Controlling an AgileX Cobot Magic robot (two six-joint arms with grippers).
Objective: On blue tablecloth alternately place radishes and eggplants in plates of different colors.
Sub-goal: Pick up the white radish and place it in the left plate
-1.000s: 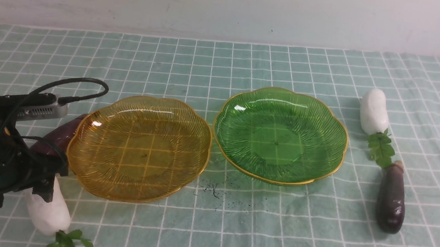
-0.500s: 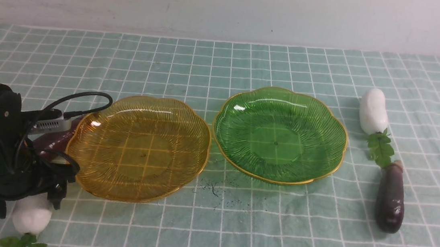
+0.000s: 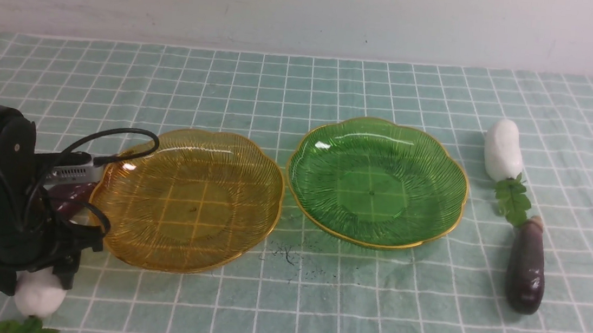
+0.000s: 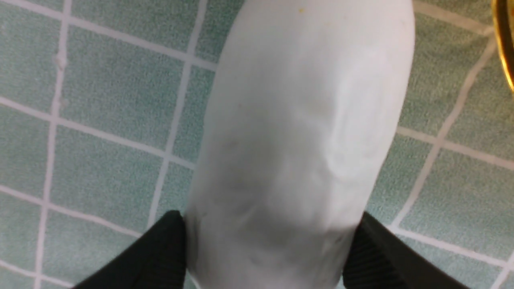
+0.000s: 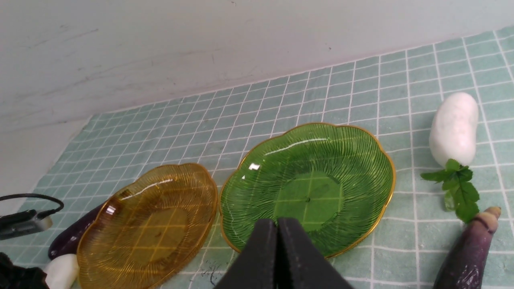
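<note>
On the blue tablecloth (image 3: pixel 315 315) lie an empty amber plate (image 3: pixel 177 270) and an empty green plate (image 3: pixel 376 245) side by side. My left gripper (image 3: pixel 33 277) is down at the near left and shut on a white radish (image 3: pixel 39 295), its black fingers (image 4: pixel 168 245) pressed against both flanks of the radish (image 4: pixel 297 132). A purple eggplant (image 3: pixel 68 196) lies half hidden behind that arm and the amber plate. To the right of the green plate lie a second radish (image 3: pixel 504 149) and a second eggplant (image 3: pixel 526 267). My right gripper (image 5: pixel 277 228) is shut and empty, held up off the table.
The left arm's black cable (image 3: pixel 114 135) loops over the amber plate's left rim. Dark specks (image 3: pixel 285 255) dot the cloth in front of the plates. A pale wall (image 3: pixel 311 10) ends the table at the back.
My left arm has swung over the near radish, which has shifted left with its leafy end towards the front edge. The fingers have closed in against its sides. The right side is unchanged.
</note>
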